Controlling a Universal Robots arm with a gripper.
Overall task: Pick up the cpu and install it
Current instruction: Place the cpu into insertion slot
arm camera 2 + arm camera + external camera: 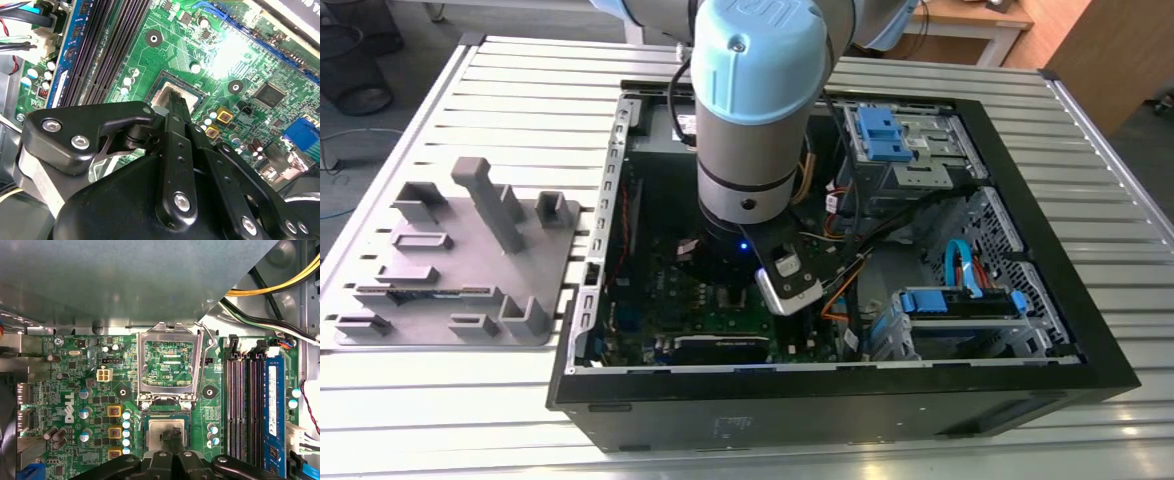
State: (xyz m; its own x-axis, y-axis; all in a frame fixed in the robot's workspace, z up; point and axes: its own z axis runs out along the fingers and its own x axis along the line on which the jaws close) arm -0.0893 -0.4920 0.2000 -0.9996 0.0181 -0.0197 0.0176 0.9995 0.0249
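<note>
A workshop floor and pale wooden furniture (1101,50) frame the slatted metal surface (494,420) on which your cell stands. Largest on it is a black computer case (854,425), lying on its side with the panel off, toward the exterior view's right. Your arm (754,100) hangs straight down into it, a blue light glowing at its wrist.

Inside the case you have a green motherboard (75,390), a metal drive cage with blue latches (894,135), a second blue-fronted drive (961,305) and bundles of yellow, black and white wires (280,285). To the exterior view's left of the case, a grey fixture plate (540,260) carries several upright grey blocks.

On the motherboard, in the first wrist view, long memory slots (240,400) run side by side, black ones next to a blue one (272,405). White lettering is printed on the board near the rear ports. The silver load plate (167,362) of the socket is swung open, the board showing through its window.

The cpu (157,431) lies flat in the socket, just beside that plate's hinge. Your jaws are drawn together, their black fingertips (174,435) meeting over the middle of its silver top. Whether they touch it, you cannot tell.
</note>
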